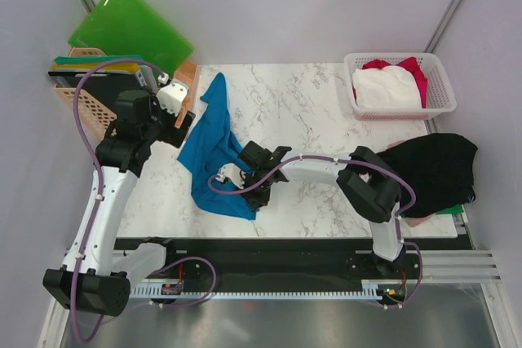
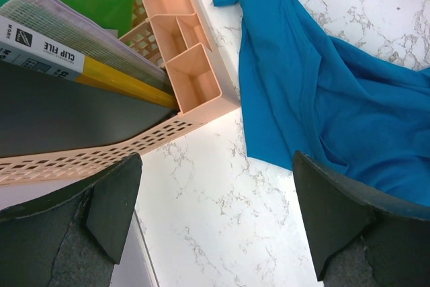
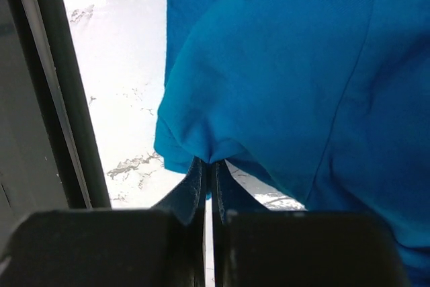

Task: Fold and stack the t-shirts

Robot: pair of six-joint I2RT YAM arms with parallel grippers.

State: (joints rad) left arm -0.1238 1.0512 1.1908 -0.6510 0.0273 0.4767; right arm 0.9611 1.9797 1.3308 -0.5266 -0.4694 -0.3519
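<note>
A bright blue t-shirt (image 1: 210,146) lies crumpled on the left half of the marble table (image 1: 318,112), running from the back down toward the front. My right gripper (image 1: 249,187) is shut on the blue t-shirt's near edge; in the right wrist view the cloth (image 3: 289,78) bunches into the pinched fingertips (image 3: 209,164). My left gripper (image 1: 181,126) hangs open above the table at the shirt's left edge. Its wide-apart fingers (image 2: 114,203) hold nothing, and the blue t-shirt (image 2: 316,92) lies to their right. A black t-shirt (image 1: 436,167) is heaped at the table's right edge. White and red t-shirts (image 1: 387,85) fill the basket.
A white lattice basket (image 1: 440,102) stands at the back right. A peach organiser (image 2: 191,72) with files and green folders (image 1: 130,26) sits at the back left, close to my left gripper. A black rail (image 1: 269,246) runs along the table's near edge.
</note>
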